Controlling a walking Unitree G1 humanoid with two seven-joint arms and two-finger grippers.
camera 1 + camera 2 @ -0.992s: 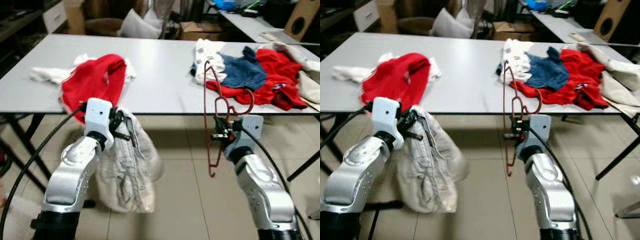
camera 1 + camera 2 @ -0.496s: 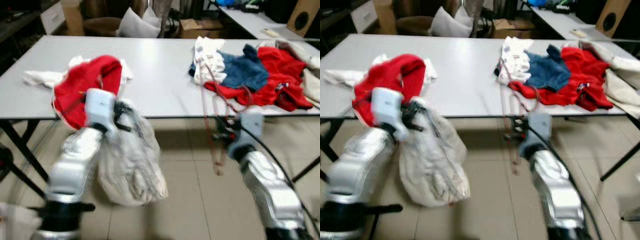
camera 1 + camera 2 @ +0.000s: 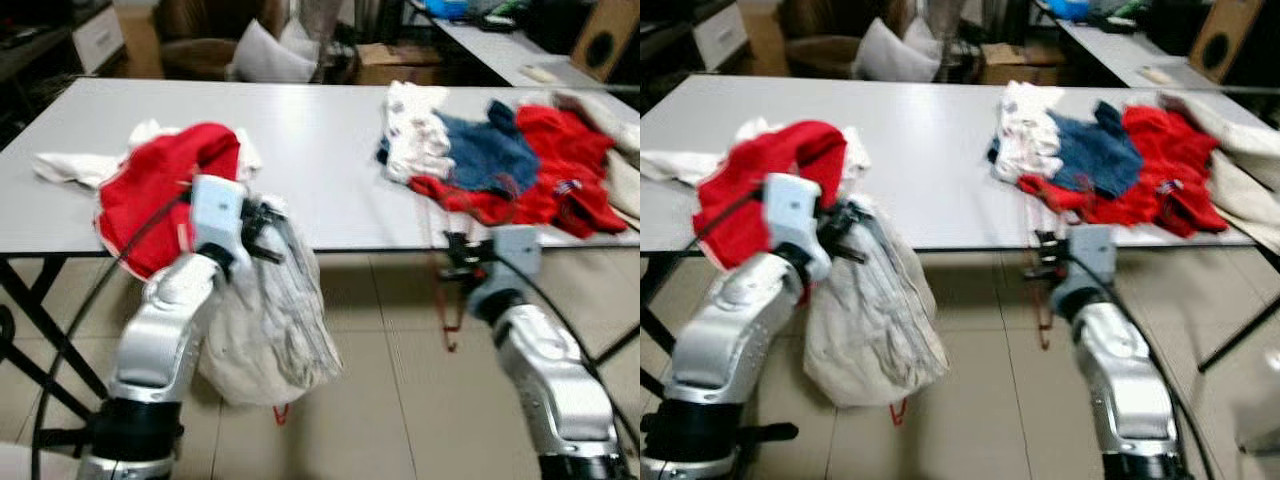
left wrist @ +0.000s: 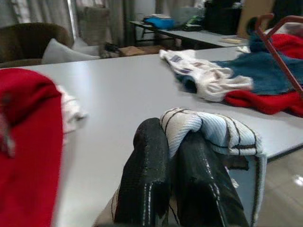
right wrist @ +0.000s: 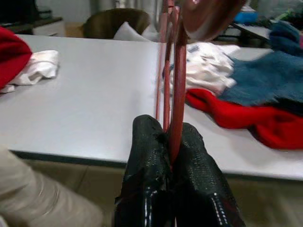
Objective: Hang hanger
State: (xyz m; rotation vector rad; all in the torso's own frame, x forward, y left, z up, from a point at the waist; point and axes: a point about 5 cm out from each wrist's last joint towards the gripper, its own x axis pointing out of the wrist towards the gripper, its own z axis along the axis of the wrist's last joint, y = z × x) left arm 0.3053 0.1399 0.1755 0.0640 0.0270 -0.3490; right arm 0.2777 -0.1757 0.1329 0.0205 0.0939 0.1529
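My right gripper (image 3: 455,258) is shut on a thin red hanger (image 5: 177,71) just in front of the grey table's (image 3: 320,150) front edge. The hanger (image 3: 446,305) stands roughly upright, with its lower end hanging below the gripper. My left gripper (image 3: 262,222) is shut on a pale striped garment (image 3: 270,320), which droops like a sack below the table edge. In the left wrist view the garment's ribbed hem (image 4: 213,132) is bunched between the black fingers (image 4: 147,179).
A red garment over white cloth (image 3: 165,185) lies at the table's left front. A pile of white, blue and red clothes (image 3: 500,150) lies at its right. Black table legs (image 3: 40,310) slant under the left end. Boxes and a cushion (image 3: 265,55) stand behind.
The whole view has shifted and blurred. My left arm has raised the pale garment closer to the table edge. The hanger in my right gripper sits slightly higher than before.
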